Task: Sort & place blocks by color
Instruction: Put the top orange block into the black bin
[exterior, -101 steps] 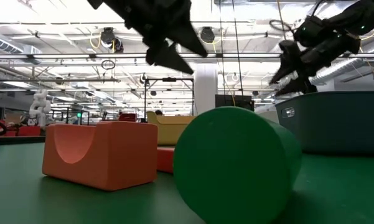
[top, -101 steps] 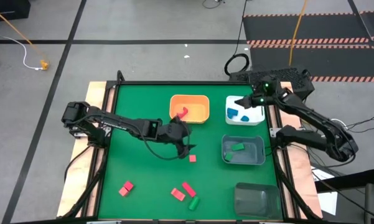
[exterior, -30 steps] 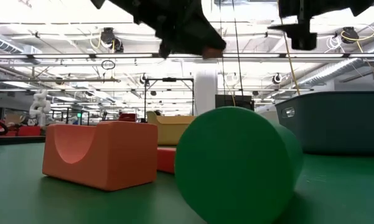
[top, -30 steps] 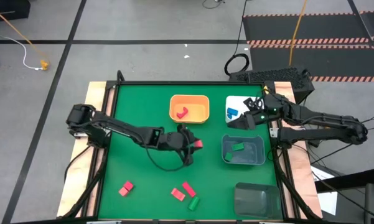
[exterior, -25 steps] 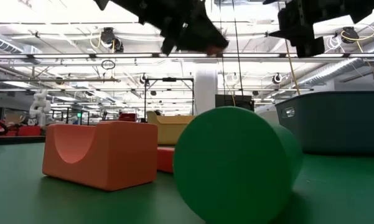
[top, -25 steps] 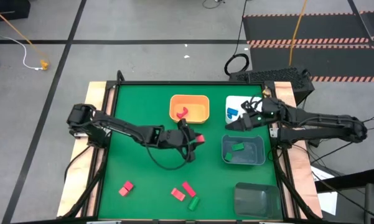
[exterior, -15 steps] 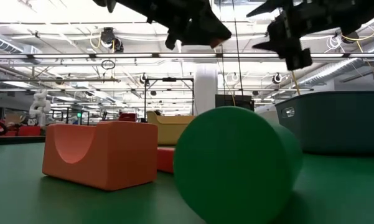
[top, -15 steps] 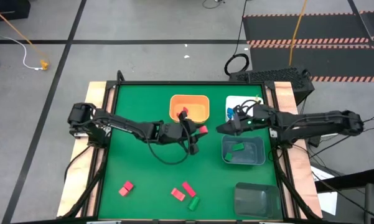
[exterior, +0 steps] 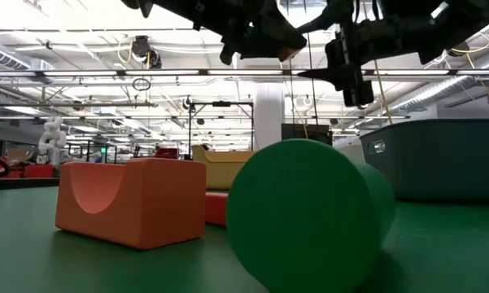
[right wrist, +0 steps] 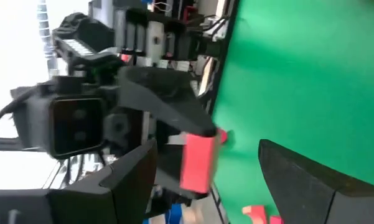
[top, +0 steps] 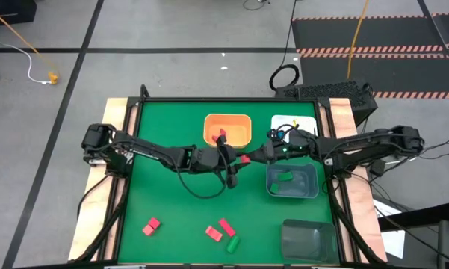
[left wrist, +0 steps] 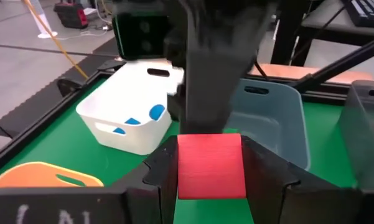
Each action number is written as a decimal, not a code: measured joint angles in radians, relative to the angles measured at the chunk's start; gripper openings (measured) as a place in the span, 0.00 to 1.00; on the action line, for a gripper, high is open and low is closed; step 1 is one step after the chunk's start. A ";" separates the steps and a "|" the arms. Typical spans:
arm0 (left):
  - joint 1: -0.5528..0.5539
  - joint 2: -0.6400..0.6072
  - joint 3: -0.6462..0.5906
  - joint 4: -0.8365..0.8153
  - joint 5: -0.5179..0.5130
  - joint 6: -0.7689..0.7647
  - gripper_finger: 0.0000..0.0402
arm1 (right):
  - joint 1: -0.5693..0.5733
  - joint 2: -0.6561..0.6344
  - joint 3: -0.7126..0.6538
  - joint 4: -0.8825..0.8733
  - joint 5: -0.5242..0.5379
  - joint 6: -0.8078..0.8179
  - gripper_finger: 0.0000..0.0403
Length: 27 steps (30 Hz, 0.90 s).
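- Green felt-topped table [top: 164, 202], with 4 loose blocks near its front edge.
- Left gripper [top: 237, 158] over mid-table, clenched on a small red rectangular block [left wrist: 210, 165].
- Right gripper [top: 255, 156] facing it, fingers spread wide around that block.

no legible text, labels or numbers anywhere

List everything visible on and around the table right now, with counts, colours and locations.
Held red block: 1, between the left fingers, above mid-table.
Loose red blocks: 3, near edge.
Green cylinder: 1, beside them.
Orange bin: 1, far centre, red piece inside.
White bin: 1, blue pieces inside.
Grey bin: 1, 2 green blocks inside.
Dark bin: 1, near right corner.
Left gripper: shut on the block.
Right gripper: open, facing it.
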<state>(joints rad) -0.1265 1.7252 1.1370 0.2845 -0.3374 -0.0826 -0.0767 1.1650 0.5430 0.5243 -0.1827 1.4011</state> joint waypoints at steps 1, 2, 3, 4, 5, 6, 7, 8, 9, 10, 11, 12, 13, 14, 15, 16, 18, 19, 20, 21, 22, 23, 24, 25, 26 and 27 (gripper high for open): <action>0.001 0.000 0.000 0.001 0.000 0.003 0.34 | 0.003 0.014 0.000 0.015 0.002 0.001 0.67; 0.001 0.000 0.000 0.001 -0.001 0.007 0.34 | 0.006 0.030 0.000 0.039 0.001 0.007 0.67; 0.002 0.000 0.000 -0.001 -0.001 0.013 0.34 | 0.008 0.044 0.000 0.066 -0.001 0.014 0.67; 0.002 0.001 0.000 -0.002 -0.001 0.021 0.34 | 0.008 0.055 0.000 0.085 -0.007 0.017 0.67; 0.003 0.003 0.000 0.000 -0.001 0.025 0.34 | 0.008 0.066 0.000 0.103 -0.019 0.018 0.67; 0.003 0.004 0.000 0.002 -0.001 0.026 0.34 | 0.008 0.075 0.000 0.119 -0.025 0.024 0.67; 0.003 0.004 0.000 0.001 0.000 0.026 0.34 | 0.008 0.081 0.000 0.122 -0.026 0.029 0.67; 0.003 0.004 0.000 0.001 0.003 0.026 0.34 | 0.008 0.086 0.000 0.122 -0.027 0.032 0.66; 0.003 0.004 0.000 0.001 0.006 0.026 0.34 | 0.007 0.090 0.000 0.124 -0.028 0.032 0.66; 0.003 0.004 0.000 -0.001 0.006 0.026 0.34 | 0.008 0.094 0.000 0.122 -0.029 0.033 0.64; 0.003 0.004 0.000 -0.004 0.006 0.026 0.34 | 0.008 0.094 0.000 0.121 -0.031 0.034 0.62; 0.003 0.004 0.000 -0.004 0.006 0.027 0.34 | 0.007 0.094 0.000 0.123 -0.032 0.034 0.60; 0.003 0.005 0.000 -0.004 0.007 0.029 0.34 | 0.007 0.094 0.000 0.128 -0.032 0.032 0.57; 0.003 0.005 0.000 -0.004 0.007 0.028 0.34 | 0.007 0.094 0.000 0.133 -0.033 0.030 0.54; 0.003 0.005 0.000 -0.003 0.007 0.029 0.34 | 0.008 0.094 0.000 0.135 -0.033 0.028 0.50; 0.003 0.005 0.000 -0.004 0.007 0.028 0.34 | 0.007 0.094 0.000 0.137 -0.034 0.026 0.46; 0.003 0.005 0.000 -0.004 0.017 0.028 0.34 | 0.007 0.094 0.000 0.142 -0.034 0.023 0.38; 0.003 0.005 0.000 -0.003 0.019 0.029 0.34 | 0.007 0.094 0.000 0.145 -0.035 0.022 0.33; 0.003 0.005 0.000 -0.003 0.018 0.032 0.34 | 0.007 0.094 0.000 0.144 -0.035 0.022 0.29; 0.003 0.005 0.000 -0.004 0.018 0.035 0.34 | 0.007 0.094 0.000 0.143 -0.035 0.021 0.24; 0.003 0.005 0.000 -0.005 0.018 0.037 0.34 | 0.007 0.094 0.000 0.144 -0.035 0.018 0.20; 0.003 0.005 0.000 -0.007 0.018 0.040 0.34 | 0.007 0.094 0.000 0.145 -0.035 0.013 0.16; 0.003 0.005 0.000 -0.007 0.018 0.045 0.34 | 0.007 0.094 0.000 0.147 -0.035 0.012 0.13; 0.003 0.005 0.000 -0.007 0.016 0.047 0.34 | 0.007 0.094 0.000 0.149 -0.035 0.012 0.10; 0.003 0.005 0.000 -0.006 0.014 0.047 0.34 | 0.007 0.094 0.000 0.150 -0.035 0.012 0.10; 0.003 0.005 0.000 -0.006 0.014 0.047 0.34 | 0.007 0.094 0.000 0.151 -0.035 0.011 0.10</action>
<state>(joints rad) -0.1238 1.7302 1.1370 0.2783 -0.3233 -0.0357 -0.0692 1.2594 0.5426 0.6750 -0.2176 1.4124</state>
